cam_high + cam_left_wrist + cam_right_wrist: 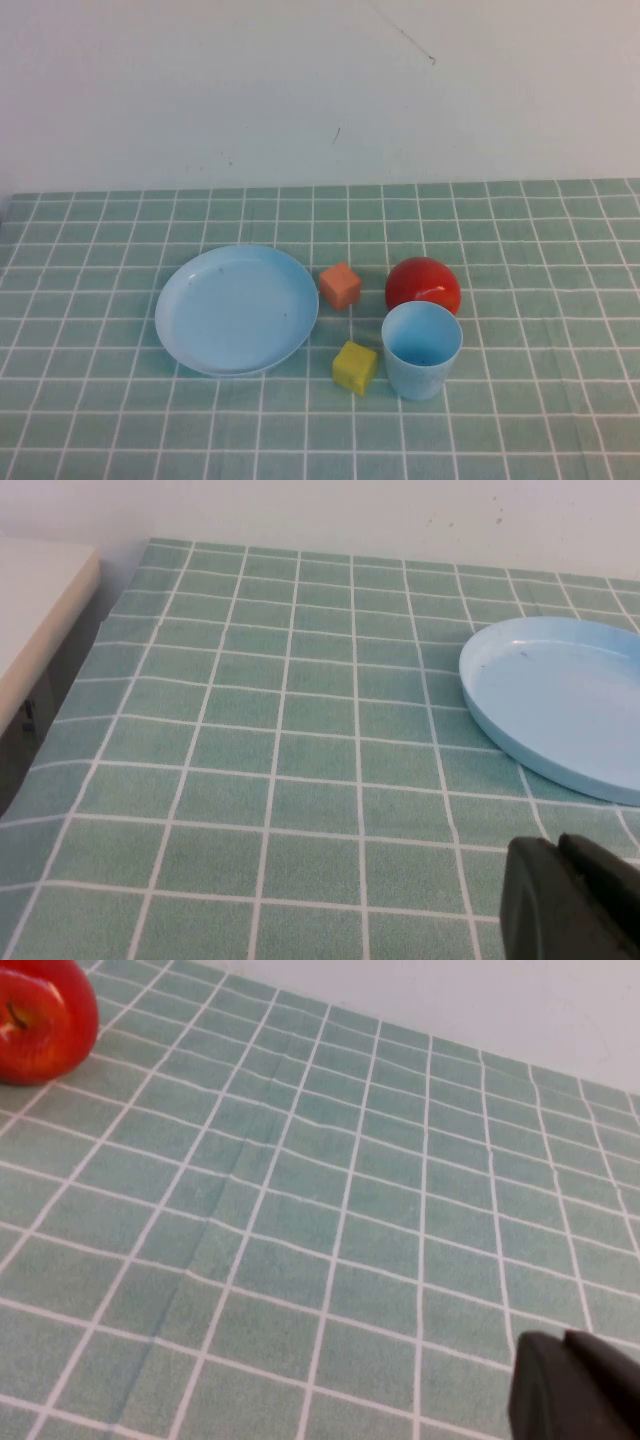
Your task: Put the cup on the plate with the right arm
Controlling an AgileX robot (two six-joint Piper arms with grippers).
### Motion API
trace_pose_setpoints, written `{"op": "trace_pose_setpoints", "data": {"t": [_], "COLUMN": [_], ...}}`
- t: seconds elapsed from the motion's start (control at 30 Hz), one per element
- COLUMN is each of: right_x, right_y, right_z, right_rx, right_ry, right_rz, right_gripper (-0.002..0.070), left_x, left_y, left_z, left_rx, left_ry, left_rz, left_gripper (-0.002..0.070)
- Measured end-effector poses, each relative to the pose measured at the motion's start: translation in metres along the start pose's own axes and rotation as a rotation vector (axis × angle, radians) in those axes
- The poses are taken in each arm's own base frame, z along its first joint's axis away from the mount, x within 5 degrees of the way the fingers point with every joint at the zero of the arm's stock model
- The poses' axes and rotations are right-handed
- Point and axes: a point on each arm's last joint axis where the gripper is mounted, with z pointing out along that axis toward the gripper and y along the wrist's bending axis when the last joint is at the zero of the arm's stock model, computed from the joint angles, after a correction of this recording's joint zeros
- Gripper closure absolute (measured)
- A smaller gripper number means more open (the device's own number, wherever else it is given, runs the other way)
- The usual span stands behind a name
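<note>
The cup (422,350) stands upright and empty on the green checked tablecloth (540,300), just in front of the red apple (423,286) and just beside the yellow block (355,367). The plate (237,309) lies to the robot's left of the cup, empty, with the orange block (340,286) near its rim. The cup is not yet grasped.

The right gripper (575,1390) shows only as a dark edge in the right wrist view, above bare cloth, well apart from the apple; it is closed. The left gripper (570,900) is likewise a dark edge near the plate, closed.

Recommended procedure: approach the cup from the open side away from the apple and yellow block. Grasp one wall at the rim, lift clear of both blocks, and set down at the plate's centre.
</note>
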Motion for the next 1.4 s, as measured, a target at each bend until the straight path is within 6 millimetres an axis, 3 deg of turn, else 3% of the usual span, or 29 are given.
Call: {"op": "trace_pose_setpoints", "data": {"t": [0.97,1.2,1.4], "right_x": [-0.001,-0.015,-0.037], "right_y": [-0.001,-0.005,-0.007], "right_z": [0.0,-0.001,-0.008], "right_rx": [0.013,0.065,0.105], "right_ry": [-0.017,-0.171,-0.424], "right_rz": [-0.024,-0.094,-0.12], "right_gripper": [0.0678,0.0678,0.0678], "left_x": [0.0,0.0,0.0], "left_y": [0.0,0.0,0.0], "left_z": [0.0,0.0,0.0], "left_rx": [0.0,0.0,0.0], "left_ry": [0.0,0.0,0.0], "left_rz": [0.0,0.0,0.0], "left_gripper": [0.0678,0.0678,0.0678]}}
